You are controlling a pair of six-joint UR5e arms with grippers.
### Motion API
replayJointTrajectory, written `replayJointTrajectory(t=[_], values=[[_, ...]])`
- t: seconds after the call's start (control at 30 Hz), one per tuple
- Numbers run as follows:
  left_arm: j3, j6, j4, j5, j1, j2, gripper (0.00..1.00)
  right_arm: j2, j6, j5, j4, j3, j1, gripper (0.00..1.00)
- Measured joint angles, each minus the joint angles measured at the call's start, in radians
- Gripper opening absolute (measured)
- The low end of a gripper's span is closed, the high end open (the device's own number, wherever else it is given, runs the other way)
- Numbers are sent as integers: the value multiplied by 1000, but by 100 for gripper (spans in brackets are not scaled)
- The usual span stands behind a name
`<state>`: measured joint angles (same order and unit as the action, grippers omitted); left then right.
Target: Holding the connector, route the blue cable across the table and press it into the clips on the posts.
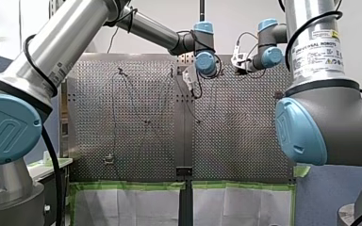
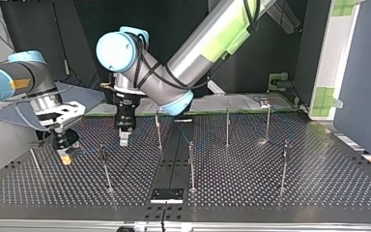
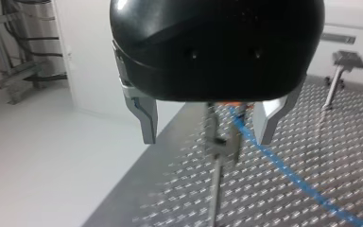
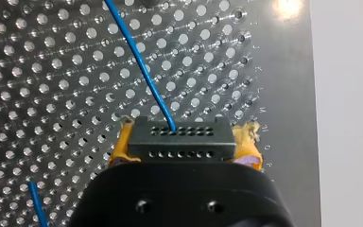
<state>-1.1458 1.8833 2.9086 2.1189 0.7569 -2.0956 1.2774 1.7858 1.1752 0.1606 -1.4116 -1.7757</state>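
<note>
Perforated metal table in a bright lab.
Green tape edged the table above white sheeting, and a pale wall stood behind. On the facing side, a dark backdrop rose beside a white panel patched with green. Past the table's edge lay a white floor and a metal frame. Glare shone on the table.

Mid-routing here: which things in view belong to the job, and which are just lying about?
Job:
- blue cable
- connector, clamped in my right end effector
- posts with clips
- my left end effector, open

Lying about:
- black plate
- green tape
</note>
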Motion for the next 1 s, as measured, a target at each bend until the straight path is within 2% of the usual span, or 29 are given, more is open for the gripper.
replayJointTrajectory(t=[0.13,0.27,0.67,0.87,1.0], values=[[-35,-23,-32,33,-13,35,100,0,0,0,0,0,-3,0],[-69,-25,-57,53,-21,69,100,0,0,0,-1,0,-3,0],[-166,-1,-151,14,-14,166,100,0,0,-1,-1,0,-4,0],[-220,42,-205,-8,-13,220,100,0,-3,-1,-2,0,-4,0],[-253,59,-238,-2,-16,253,100,0,-3,-1,-2,0,-4,0]])
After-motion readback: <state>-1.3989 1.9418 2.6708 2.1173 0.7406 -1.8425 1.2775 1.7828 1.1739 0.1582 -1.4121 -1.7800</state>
